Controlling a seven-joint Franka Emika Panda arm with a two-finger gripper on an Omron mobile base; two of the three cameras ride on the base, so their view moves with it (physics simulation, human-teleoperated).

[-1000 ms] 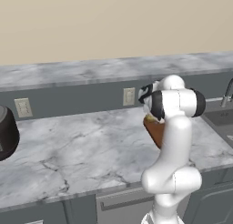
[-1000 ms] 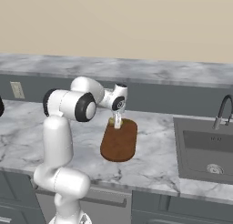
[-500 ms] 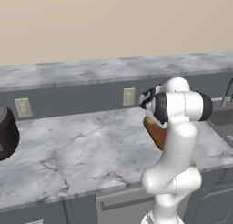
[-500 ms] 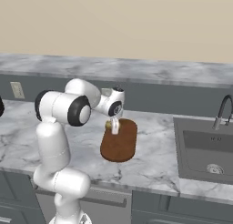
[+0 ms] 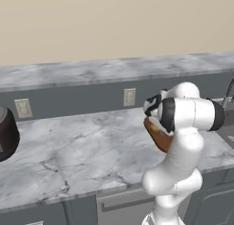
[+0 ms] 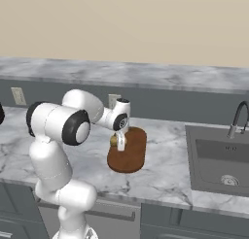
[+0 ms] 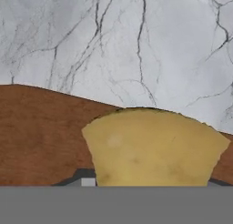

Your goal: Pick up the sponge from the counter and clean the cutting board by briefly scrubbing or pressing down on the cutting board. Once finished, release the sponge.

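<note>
Moved: since the earlier frames the arm's elbow has swung outward while the pincer (image 6: 119, 145) stays low over the cutting board (image 6: 132, 158).
Pincer: closed down on the sponge (image 7: 152, 148), fingers clamped on its sides.
Sponge place: centre of the right base view, lower centre of the hand view, against the board's near-left edge.
Board place: flat on the bench (image 6: 160, 177), left of the sink (image 6: 219, 158).
Handling: sponge looks light, soft, squashy; hold mid-sides, press gently.
Board feel: stiff, may slide.
</note>
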